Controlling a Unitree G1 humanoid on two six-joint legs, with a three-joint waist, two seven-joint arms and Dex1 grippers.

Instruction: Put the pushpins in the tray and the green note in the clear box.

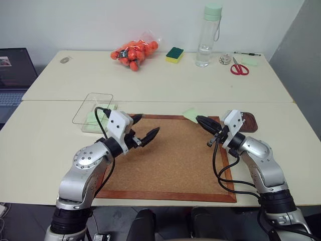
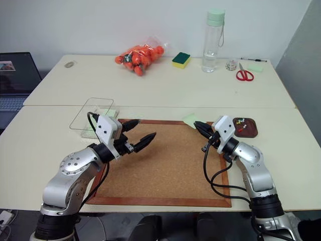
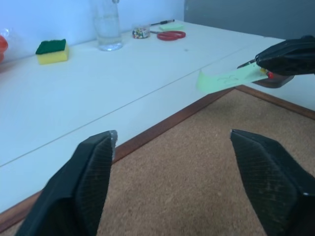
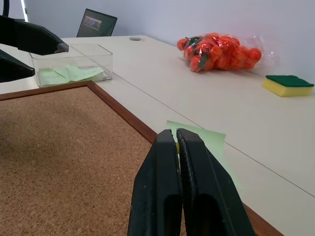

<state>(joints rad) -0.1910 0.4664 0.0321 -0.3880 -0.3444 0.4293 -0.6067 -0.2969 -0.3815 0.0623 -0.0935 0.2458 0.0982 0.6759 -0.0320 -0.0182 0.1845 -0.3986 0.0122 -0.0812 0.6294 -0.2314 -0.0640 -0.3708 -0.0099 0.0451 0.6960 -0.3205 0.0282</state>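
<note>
A wood-framed cork board (image 1: 170, 158) lies on pale tables by a white wall. Left gripper (image 1: 145, 128) gapes empty; right gripper (image 1: 201, 120) pinches the pale green paper note (image 1: 191, 114) right of the far-left clear plastic box (image 1: 93, 108).

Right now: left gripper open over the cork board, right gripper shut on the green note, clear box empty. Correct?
Not quite: the clear box isn't empty. The right wrist view shows pale green notes lying in it. The rest stands: the left gripper is open over the cork board, and the right gripper is shut on the green note.
</note>
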